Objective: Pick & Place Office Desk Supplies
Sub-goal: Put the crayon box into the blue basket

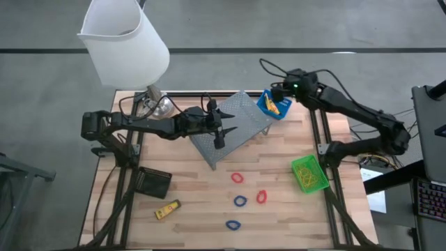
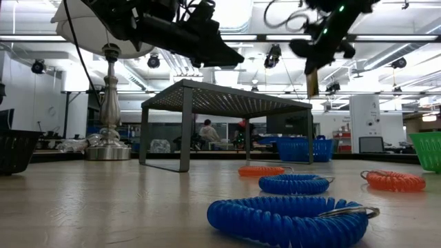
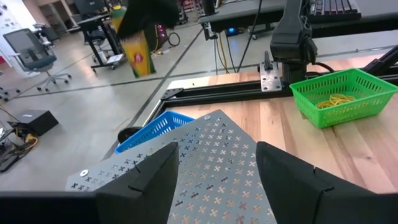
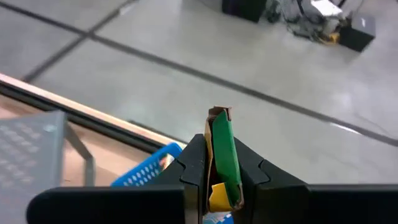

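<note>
One small yellow-and-green oblong carton is pinched in your right gripper, above the blue mesh bin.
You should treat it as light and crushable; grip its flat faces. Your left gripper hangs spread over the grey perforated metal riser.

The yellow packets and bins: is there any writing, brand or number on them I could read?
None can be read.
yellow packet on the table: dark marks, too small.
packet held in the right end effector: green and yellow, no legible text.
blue bin, green bin, black bin: no labels visible.
</note>
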Controlling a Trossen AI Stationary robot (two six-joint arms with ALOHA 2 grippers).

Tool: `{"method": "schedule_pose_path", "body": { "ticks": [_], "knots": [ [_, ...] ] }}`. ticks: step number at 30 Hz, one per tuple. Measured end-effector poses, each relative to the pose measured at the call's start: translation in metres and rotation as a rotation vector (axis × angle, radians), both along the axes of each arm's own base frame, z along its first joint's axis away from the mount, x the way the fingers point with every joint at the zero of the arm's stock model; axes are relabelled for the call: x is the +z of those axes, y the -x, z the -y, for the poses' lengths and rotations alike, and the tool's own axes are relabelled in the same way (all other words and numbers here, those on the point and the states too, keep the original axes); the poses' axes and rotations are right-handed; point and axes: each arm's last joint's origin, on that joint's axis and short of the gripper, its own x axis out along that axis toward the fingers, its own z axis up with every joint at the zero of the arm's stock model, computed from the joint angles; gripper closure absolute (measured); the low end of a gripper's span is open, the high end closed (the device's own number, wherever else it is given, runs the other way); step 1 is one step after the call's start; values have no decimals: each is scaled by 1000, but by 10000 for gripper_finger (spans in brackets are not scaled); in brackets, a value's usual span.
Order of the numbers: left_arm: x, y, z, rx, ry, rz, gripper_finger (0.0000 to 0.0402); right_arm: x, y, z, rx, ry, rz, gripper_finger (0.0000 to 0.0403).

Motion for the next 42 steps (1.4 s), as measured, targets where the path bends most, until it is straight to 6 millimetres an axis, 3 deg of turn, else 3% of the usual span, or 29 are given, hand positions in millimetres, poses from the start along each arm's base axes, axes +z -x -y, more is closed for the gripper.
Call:
{"method": "schedule_pose_path", "body": {
  "ticks": [14,23,36,42],
  "knots": [
    [-1,0,0,0,1,-5,186,-68,-21,47,-78,-245,-86,369],
    [-1,0,0,0,1,-5,186,-100,-33,57,-66,-340,-158,369],
    [-1,0,0,0,1,-5,186,-120,-39,61,-106,-401,-157,369],
    [-1,0,0,0,1,-7,186,-124,-39,63,-97,-408,-180,344]
  ]
}}
